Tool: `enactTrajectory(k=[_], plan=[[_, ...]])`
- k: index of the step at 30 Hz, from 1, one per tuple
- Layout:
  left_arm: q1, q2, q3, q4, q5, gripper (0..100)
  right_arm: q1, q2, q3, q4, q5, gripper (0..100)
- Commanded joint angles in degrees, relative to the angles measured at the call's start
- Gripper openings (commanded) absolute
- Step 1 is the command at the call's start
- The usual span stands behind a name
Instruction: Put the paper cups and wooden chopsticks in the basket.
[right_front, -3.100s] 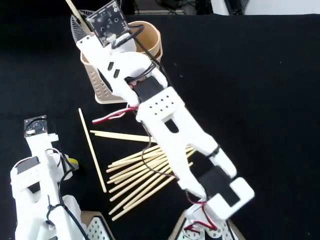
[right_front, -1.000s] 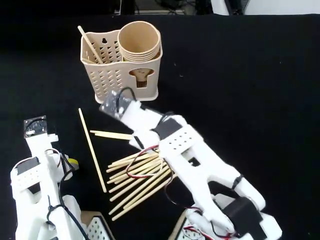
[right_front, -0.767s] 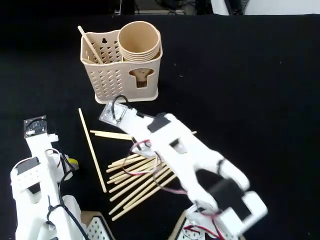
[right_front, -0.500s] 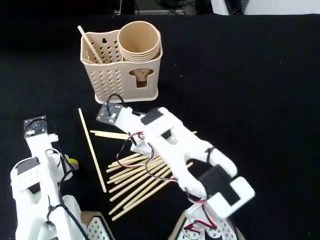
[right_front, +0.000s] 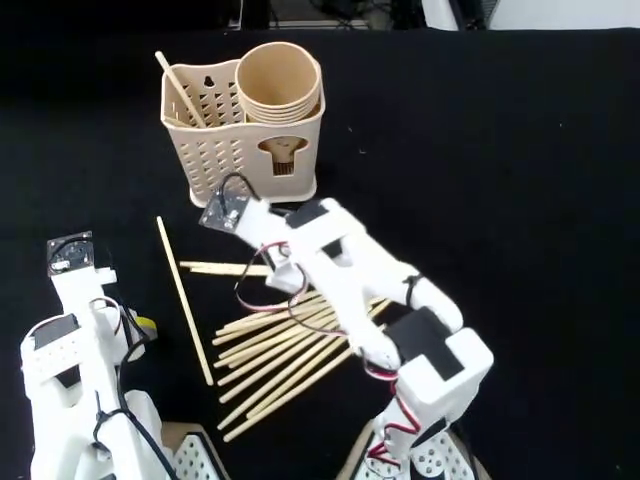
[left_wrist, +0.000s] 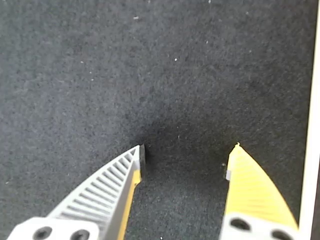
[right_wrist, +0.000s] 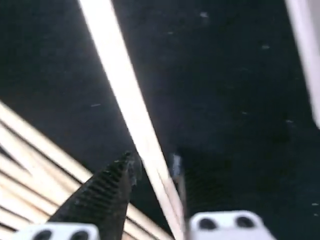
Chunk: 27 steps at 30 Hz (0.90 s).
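Straddling a pair of wooden chopsticks (right_wrist: 125, 85) on the black bench (right_front: 500, 150), the right pincer (right_wrist: 152, 165) pinches narrowly onto them, while the left pincer (left_wrist: 187, 152) gapes wide, holding nothing.

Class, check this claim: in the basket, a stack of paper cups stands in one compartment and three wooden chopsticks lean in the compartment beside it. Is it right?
The count is wrong. In the basket, the stack of paper cups stands in one compartment, and one wooden chopstick, not three, leans in the compartment beside it. The high view shows this.
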Motion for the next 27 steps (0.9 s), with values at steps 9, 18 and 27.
enactTrajectory(k=[9, 18, 27], plan=[[-0.2, -0.4, 0.0, -0.5, 0.3, 28, 1.4, 0.0, -6.7, 8.0, 0.8, 1.2], [-0.2, -0.4, 0.0, -0.5, 0.3, 28, 1.1, -13.1, -10.1, 14.9, 0.8, 1.2], [-0.2, -0.4, 0.0, -0.5, 0.3, 28, 1.1, -32.3, -10.2, 20.3, -0.3, 1.2]])
